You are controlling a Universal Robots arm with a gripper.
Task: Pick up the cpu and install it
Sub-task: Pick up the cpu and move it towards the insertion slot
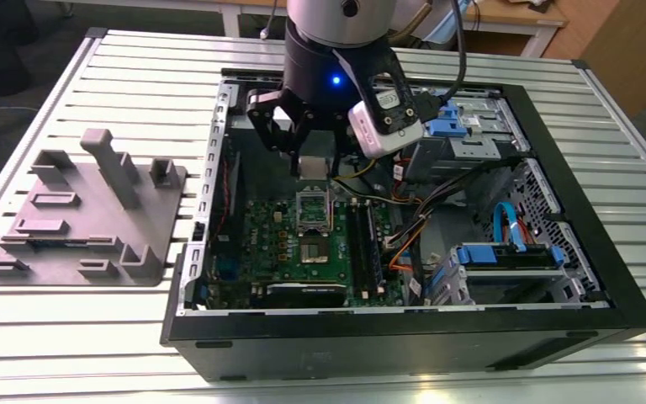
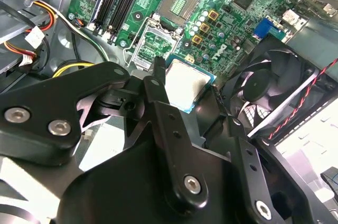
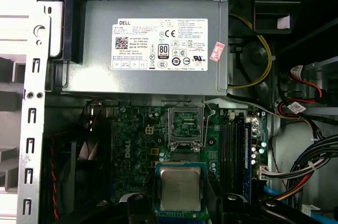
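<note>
One cpu point(image 3: 180, 189) — flat, square, silvery-grey top, green rim — is clamped in the one hand point(image 3: 182, 206); one socket point(image 3: 185, 127) lies below it.

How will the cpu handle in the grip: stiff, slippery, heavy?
Probably stiff: the cpu is a flat square with a metal top and shows no bend in the gripper. Likely light, being thin and small beside the motherboard. Held only at its thin edges, so it may slip or tilt.
</note>
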